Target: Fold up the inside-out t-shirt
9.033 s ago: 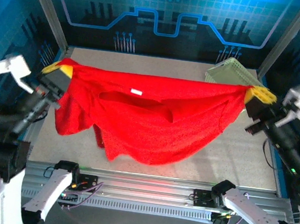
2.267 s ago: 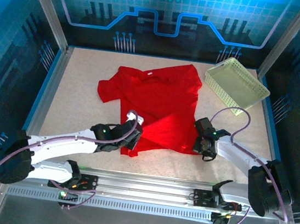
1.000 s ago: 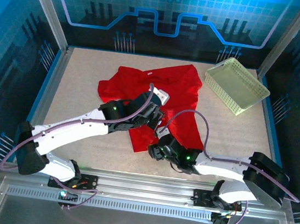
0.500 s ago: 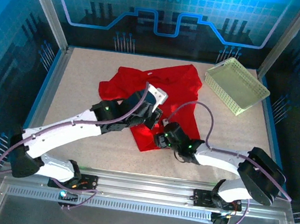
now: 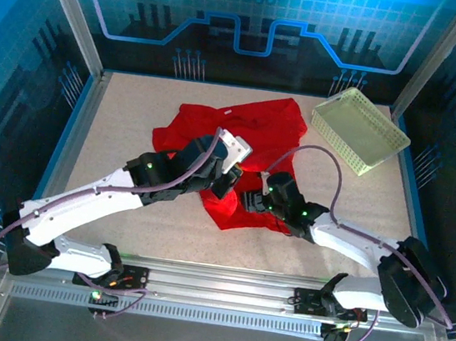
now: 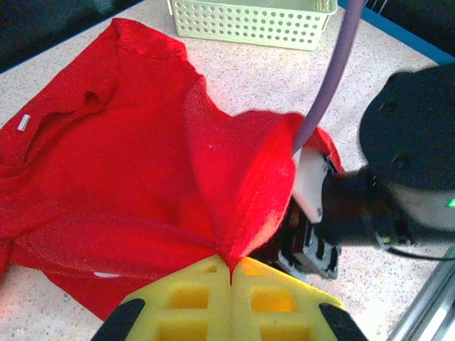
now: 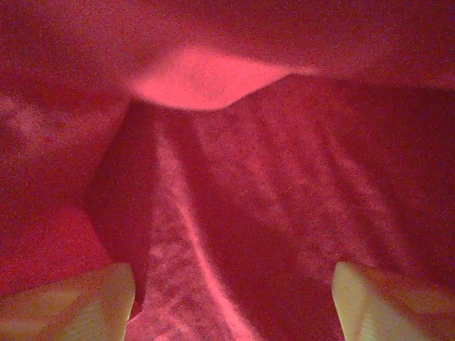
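Tabletop (image 5: 117, 122) bears t-shirt (image 6: 128, 163), fold pinched in left end effector (image 6: 231, 268) (jaws together).

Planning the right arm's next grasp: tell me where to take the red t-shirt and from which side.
Take the raised fold of the t-shirt just beside the shut left claw, coming from the right. There the cloth tents up off the table; elsewhere it lies flat, probably harder to pinch.
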`<state>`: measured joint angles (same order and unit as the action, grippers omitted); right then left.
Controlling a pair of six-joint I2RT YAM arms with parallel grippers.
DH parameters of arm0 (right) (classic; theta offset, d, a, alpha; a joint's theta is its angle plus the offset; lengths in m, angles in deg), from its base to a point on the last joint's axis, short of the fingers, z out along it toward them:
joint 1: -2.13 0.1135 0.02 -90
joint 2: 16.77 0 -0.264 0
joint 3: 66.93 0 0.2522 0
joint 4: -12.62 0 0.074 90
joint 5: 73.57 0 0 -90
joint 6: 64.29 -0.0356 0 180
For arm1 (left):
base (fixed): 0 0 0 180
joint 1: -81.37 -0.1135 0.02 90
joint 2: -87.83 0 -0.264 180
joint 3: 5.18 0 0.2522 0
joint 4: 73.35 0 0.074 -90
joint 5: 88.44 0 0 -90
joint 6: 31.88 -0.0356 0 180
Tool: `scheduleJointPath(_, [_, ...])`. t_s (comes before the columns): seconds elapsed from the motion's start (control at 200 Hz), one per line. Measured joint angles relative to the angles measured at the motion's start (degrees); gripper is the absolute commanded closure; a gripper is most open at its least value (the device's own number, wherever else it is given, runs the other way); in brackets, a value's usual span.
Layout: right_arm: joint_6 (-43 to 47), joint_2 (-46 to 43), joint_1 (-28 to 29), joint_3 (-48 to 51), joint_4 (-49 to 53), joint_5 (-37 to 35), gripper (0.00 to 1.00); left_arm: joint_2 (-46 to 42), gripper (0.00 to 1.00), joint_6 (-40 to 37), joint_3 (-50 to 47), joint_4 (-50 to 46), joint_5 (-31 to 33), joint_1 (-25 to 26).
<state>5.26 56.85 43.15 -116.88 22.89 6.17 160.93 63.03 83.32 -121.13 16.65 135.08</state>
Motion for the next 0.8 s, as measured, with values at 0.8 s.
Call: scheduleJointPath(0.8, [-2.4, 8.0, 14.6, 1.4, -12.0, -26.8, 0.18, 11.5, 1.0, 5.7, 19.1, -2.2, -8.1, -0.7])
